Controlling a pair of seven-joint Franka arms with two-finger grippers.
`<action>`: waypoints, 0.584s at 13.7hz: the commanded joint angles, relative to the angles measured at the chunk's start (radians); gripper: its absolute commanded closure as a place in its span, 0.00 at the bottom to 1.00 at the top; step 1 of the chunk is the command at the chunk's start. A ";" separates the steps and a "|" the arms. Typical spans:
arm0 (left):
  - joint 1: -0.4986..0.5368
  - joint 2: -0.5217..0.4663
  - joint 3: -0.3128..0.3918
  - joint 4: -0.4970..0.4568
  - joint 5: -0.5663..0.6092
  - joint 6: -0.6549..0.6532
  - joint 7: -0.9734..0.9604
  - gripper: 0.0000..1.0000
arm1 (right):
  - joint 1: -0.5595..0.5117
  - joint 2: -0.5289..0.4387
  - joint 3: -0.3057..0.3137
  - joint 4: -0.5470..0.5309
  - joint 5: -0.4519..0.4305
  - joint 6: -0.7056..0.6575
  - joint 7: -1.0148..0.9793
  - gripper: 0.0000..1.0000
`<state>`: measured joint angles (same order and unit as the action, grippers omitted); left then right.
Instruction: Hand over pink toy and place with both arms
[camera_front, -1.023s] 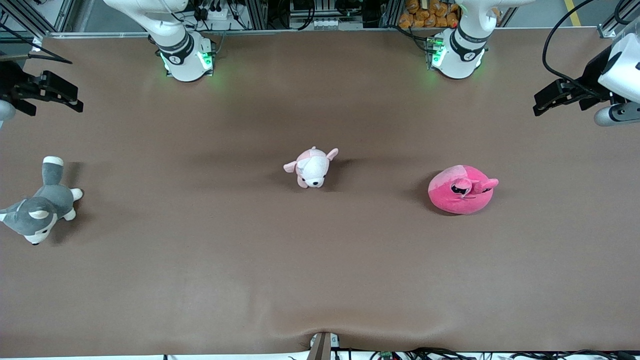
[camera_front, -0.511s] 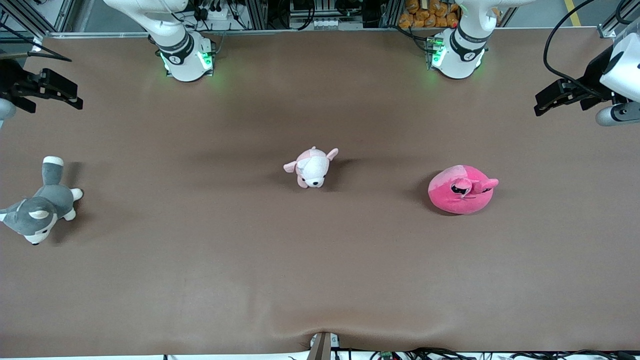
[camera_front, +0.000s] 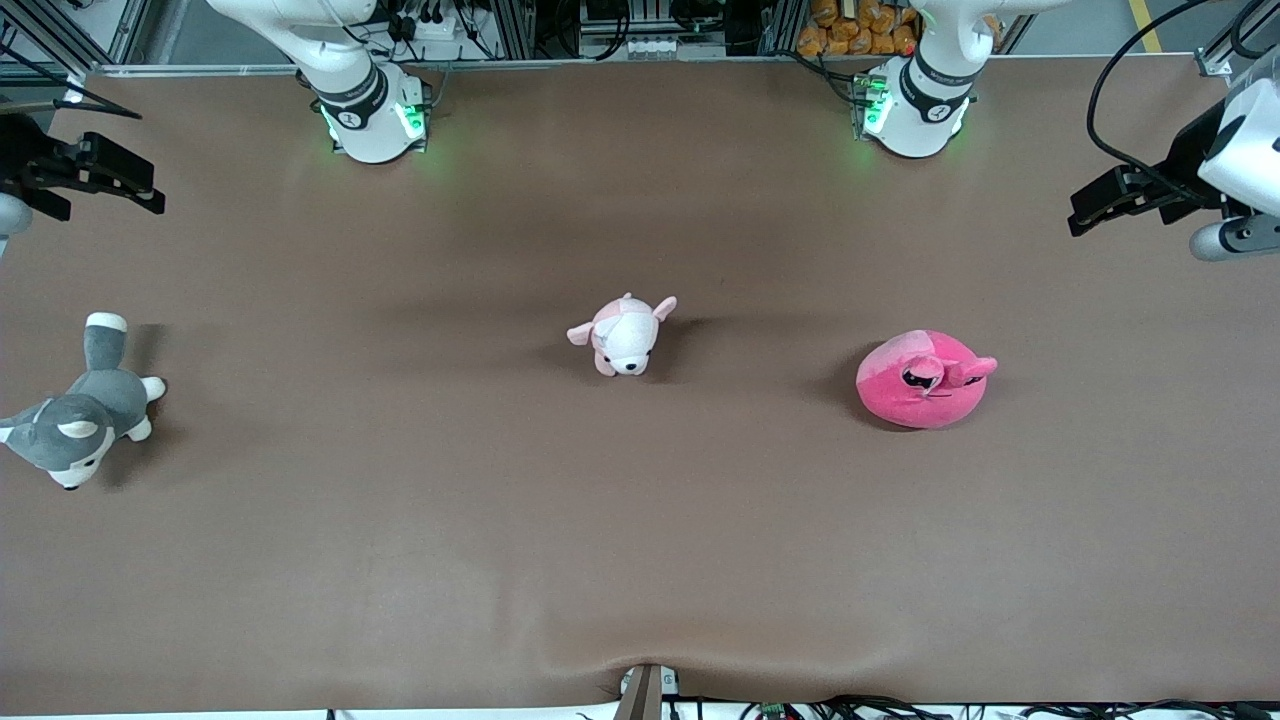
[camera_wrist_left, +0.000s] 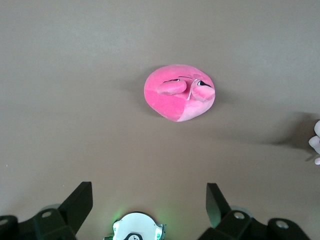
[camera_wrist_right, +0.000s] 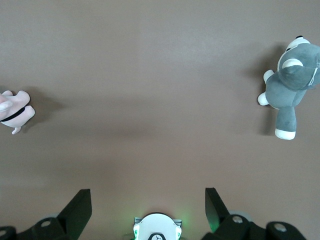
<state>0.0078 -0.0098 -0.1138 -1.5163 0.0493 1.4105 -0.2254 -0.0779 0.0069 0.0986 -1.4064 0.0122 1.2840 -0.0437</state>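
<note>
Hot-pink round plush toy (camera_front: 924, 380) lies untouched on brown table (camera_front: 400, 560), toward left arm's end. Left gripper (camera_front: 1085, 210) and right gripper (camera_front: 148, 196) hang high at table ends, fingers spread wide, empty. Pickup, handover, placing all remain.

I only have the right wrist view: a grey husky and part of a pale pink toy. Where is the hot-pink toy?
Observer: The pink toy lies on the table toward the left arm's end, beside the pale puppy.
Operator: Is either claw on it?
Observer: No. The left claw hangs open over the table's edge at that end, holding nothing.
Operator: And my right claw?
Observer: The right claw is open too, above the husky end.
</note>
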 joint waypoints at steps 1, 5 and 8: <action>0.003 0.050 0.002 0.027 0.110 -0.015 0.015 0.00 | 0.004 0.012 0.003 0.031 -0.014 -0.026 0.016 0.00; 0.011 0.056 0.002 0.019 0.097 -0.002 -0.005 0.00 | -0.002 0.015 0.001 0.014 0.000 -0.020 0.015 0.00; 0.108 0.054 0.002 -0.045 -0.032 0.096 -0.018 0.00 | -0.005 0.024 0.000 0.023 -0.005 -0.025 0.013 0.00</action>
<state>0.0552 0.0446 -0.1093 -1.5277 0.0883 1.4501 -0.2397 -0.0780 0.0135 0.0980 -1.3952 0.0123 1.2688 -0.0437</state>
